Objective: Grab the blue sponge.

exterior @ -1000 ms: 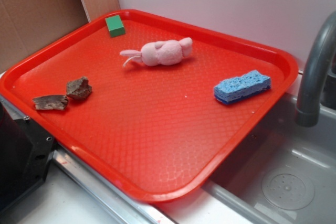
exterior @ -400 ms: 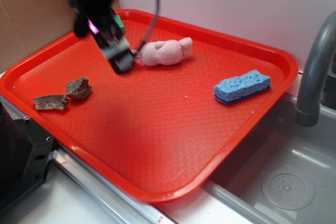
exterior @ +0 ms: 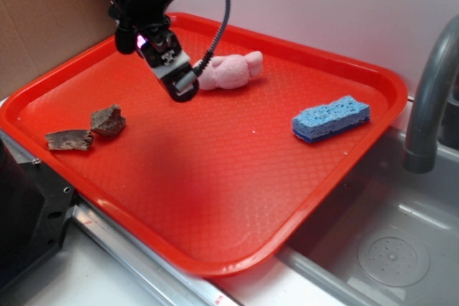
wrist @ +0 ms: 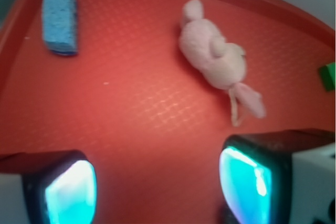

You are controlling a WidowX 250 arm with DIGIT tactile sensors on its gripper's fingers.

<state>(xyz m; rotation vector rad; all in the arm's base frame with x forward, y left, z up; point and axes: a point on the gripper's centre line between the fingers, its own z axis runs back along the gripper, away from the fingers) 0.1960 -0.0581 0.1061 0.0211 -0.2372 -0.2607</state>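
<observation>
Hovering at upper left over the red tray (exterior: 237, 249), the gripper (exterior: 181, 85) spreads its fingers (wrist: 71, 190) wide, empty, well apart from the blue sponge (exterior: 330, 117).

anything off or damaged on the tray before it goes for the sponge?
Only the two ragged brown scraps near the red tray's left edge; they look torn, and I can't identify them. The blue sponge lies flat and intact, the pink plush toy on its side. No spills.
</observation>
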